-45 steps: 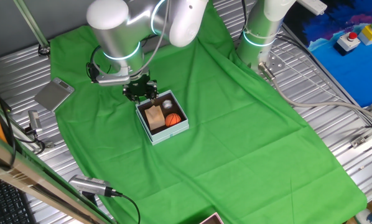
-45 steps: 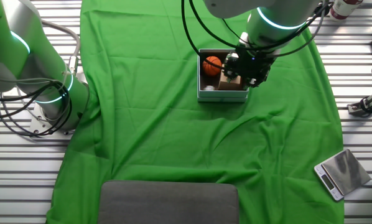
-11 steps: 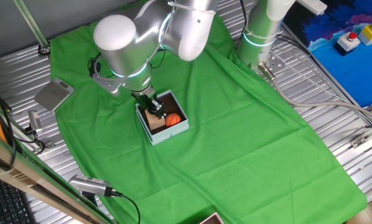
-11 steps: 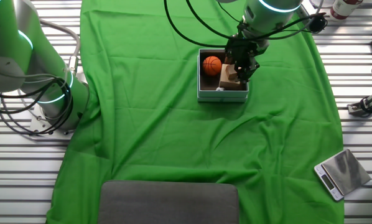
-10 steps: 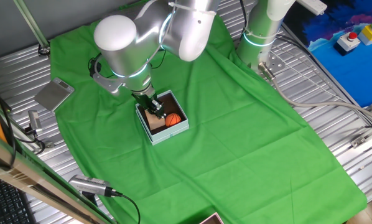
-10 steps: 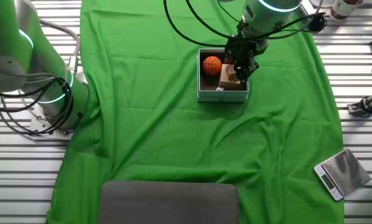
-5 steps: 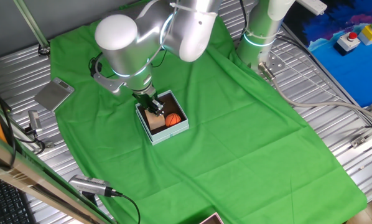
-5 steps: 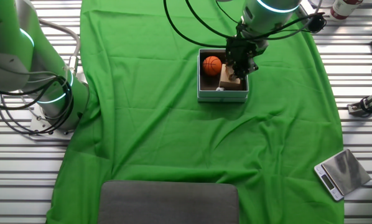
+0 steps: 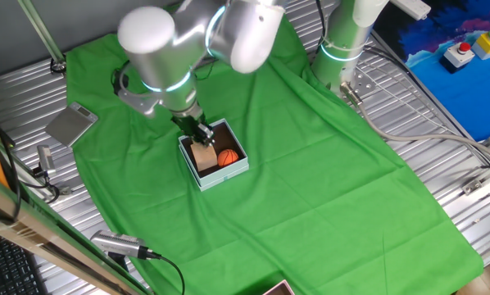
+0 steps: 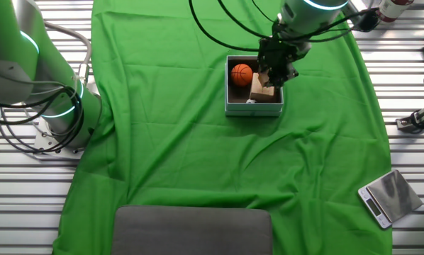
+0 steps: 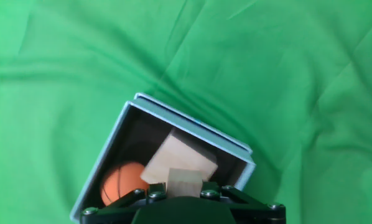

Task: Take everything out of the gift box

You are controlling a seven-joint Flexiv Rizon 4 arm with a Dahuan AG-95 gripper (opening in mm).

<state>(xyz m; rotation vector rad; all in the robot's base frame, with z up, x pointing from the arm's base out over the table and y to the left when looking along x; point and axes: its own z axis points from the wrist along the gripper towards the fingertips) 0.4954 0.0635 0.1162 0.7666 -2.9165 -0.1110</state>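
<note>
The gift box [image 9: 237,168] stands on the green cloth; it also shows in the other fixed view [image 10: 253,110] and the hand view [image 11: 192,127]. Inside lie the orange basketball [image 9: 227,157] [image 10: 242,73] [image 11: 122,182] and the tan wooden block [image 9: 202,153] [image 10: 264,91] [image 11: 180,158]. My gripper [image 9: 197,133] [image 10: 272,73] [image 11: 183,186] reaches into the box and is shut on a small wooden piece in front of the wooden block, which stands tilted.
A flat grey plate [image 9: 71,124] [image 10: 389,197] lies on the slatted table beside the cloth. A second arm's base [image 9: 343,49] [image 10: 52,106] stands at the cloth's edge. A grey pad [image 10: 192,230] lies on the cloth at one edge.
The arm has risen a little since a second ago, with the gripper still at the wooden block in the box. The basketball has not moved.
</note>
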